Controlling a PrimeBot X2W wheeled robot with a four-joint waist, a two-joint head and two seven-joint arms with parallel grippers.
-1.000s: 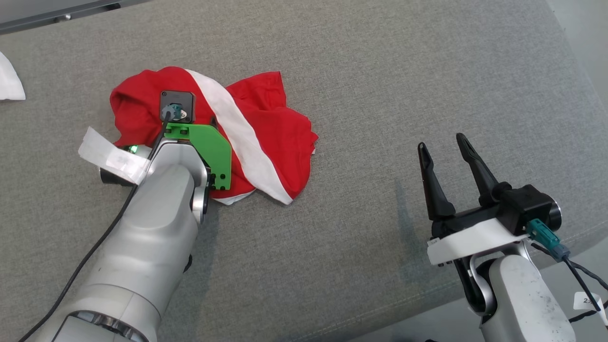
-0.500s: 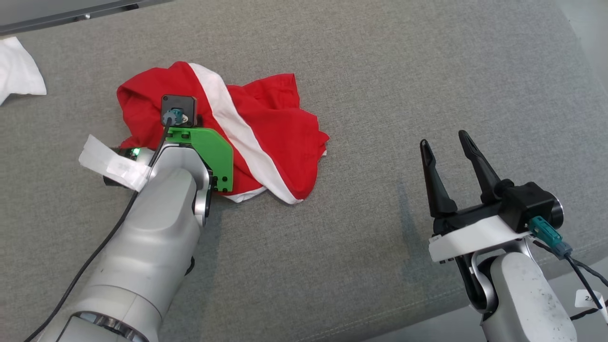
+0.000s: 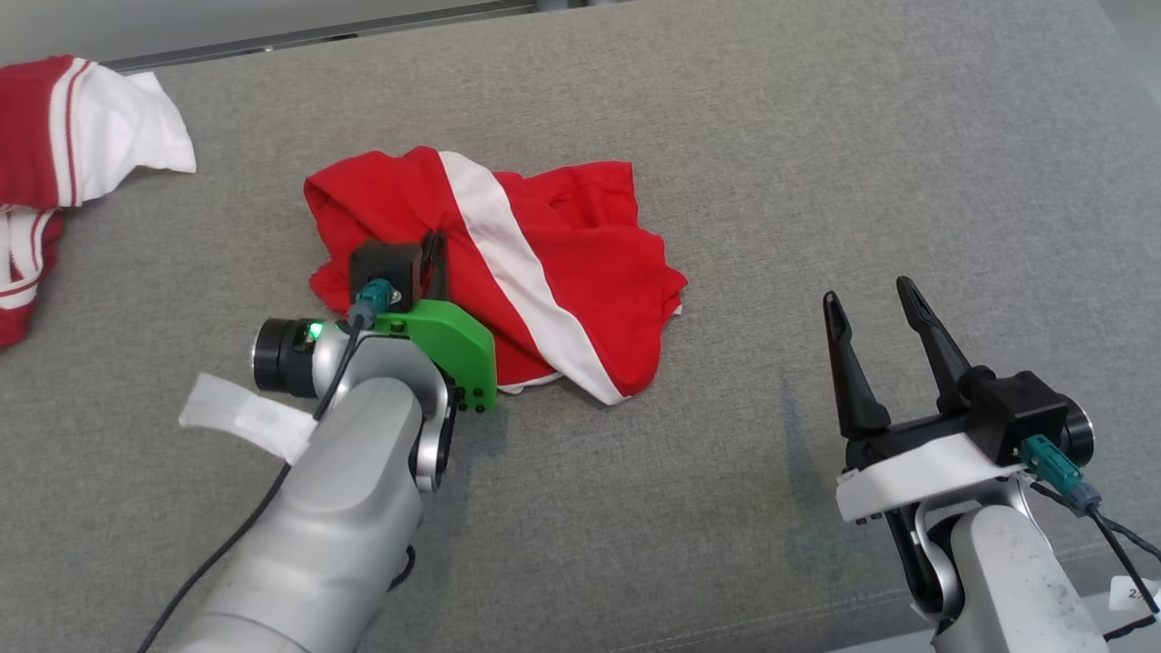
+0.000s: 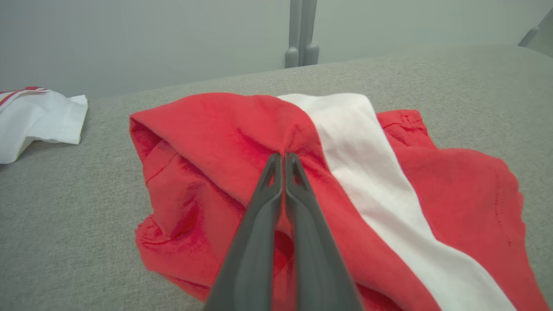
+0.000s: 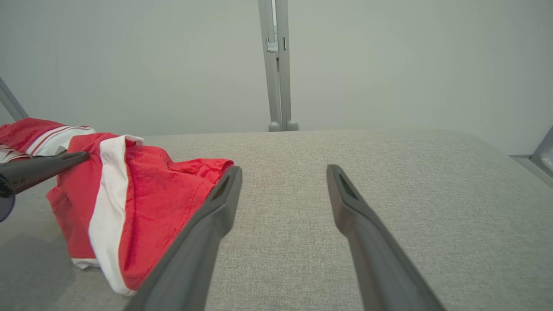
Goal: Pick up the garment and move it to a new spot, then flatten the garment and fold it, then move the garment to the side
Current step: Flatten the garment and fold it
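Observation:
The garment [image 3: 580, 263] is a crumpled red piece with a broad white stripe, lying on the grey cushioned surface [image 3: 816, 136]. My left gripper [image 3: 437, 263] comes in over its left part. In the left wrist view the gripper [image 4: 284, 156] is shut, its tips pinching a raised fold of the red garment [image 4: 207, 129] just left of the stripe. My right gripper [image 3: 867, 290] hovers open over bare surface to the garment's right, holding nothing. In the right wrist view the gripper [image 5: 284, 169] stands wide, with the garment [image 5: 160, 194] at its left.
A second red-and-white cloth [image 3: 54, 136] lies at the far left edge, also seen as the white cloth [image 4: 39, 116] in the left wrist view. A grey post [image 5: 276, 65] stands behind the surface. The surface's front edge runs near my right arm.
My left gripper has shut on a fold of the garment, and its wrist has tilted back toward me. The head camera has shifted, bringing the second cloth into view. The right gripper stays open.

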